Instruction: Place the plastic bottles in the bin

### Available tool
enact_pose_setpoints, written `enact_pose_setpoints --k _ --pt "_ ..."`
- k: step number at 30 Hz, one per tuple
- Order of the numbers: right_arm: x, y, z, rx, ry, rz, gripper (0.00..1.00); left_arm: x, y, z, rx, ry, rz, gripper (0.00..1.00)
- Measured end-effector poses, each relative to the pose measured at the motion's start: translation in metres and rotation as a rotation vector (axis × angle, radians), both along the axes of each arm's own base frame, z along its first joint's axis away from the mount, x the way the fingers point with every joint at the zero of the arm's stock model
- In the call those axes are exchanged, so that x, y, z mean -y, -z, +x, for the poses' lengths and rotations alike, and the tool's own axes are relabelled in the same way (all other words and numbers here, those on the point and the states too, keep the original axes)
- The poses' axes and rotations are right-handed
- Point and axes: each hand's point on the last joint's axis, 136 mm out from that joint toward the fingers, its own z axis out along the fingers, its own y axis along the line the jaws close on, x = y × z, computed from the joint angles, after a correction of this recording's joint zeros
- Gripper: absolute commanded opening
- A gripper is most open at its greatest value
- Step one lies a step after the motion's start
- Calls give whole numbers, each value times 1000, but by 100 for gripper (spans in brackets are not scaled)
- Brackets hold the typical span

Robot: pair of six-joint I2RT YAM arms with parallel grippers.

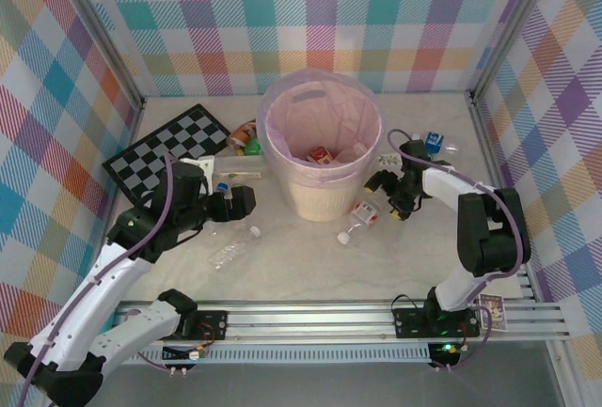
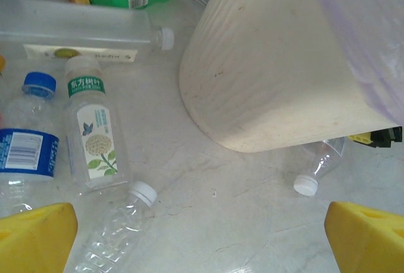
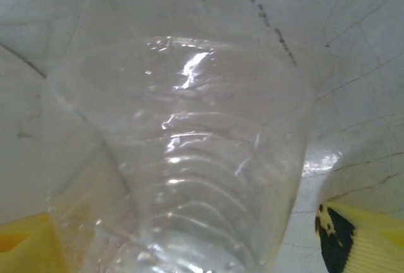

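Clear bottle (image 3: pixel 189 159) inside right gripper (image 3: pixel 192 241), jaws wide | left gripper (image 2: pixel 202 238) wide above loose bottles (image 2: pixel 98 140) | bin (image 2: pixel 271 65) close ahead

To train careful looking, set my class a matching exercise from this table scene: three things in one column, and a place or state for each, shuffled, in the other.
1 bin
2 checkerboard
3 flower-label bottle

A lying beside the blue-capped bottle
B lined with a pink bag
C flat on the table, left of the bin

Pairs: 1-B, 2-C, 3-A
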Motion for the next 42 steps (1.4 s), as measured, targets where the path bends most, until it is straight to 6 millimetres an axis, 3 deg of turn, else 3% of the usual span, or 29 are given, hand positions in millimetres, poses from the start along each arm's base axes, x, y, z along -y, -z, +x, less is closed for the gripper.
enact_pose_setpoints --k 13,21,24,31,38,42 --pt "12 -9 -4 25 -14 -74 66 5 28 6 -17 -28 -45 100" --pt "30 -47 -15 83 -24 -105 64 5 44 7 -35 -32 -37 100" --pt "53 -83 -19 149 3 -133 64 6 49 7 -50 -32 -27 100" --pt "104 -208 -22 405 48 -256 62 6 73 13 -114 -37 24 99" --pt "109 -306 -32 607 23 -326 62 7 81 14 -130 -36 37 99" --pt "96 -354 -31 762 -12 -279 63 7 82 14 -131 -34 37 99"
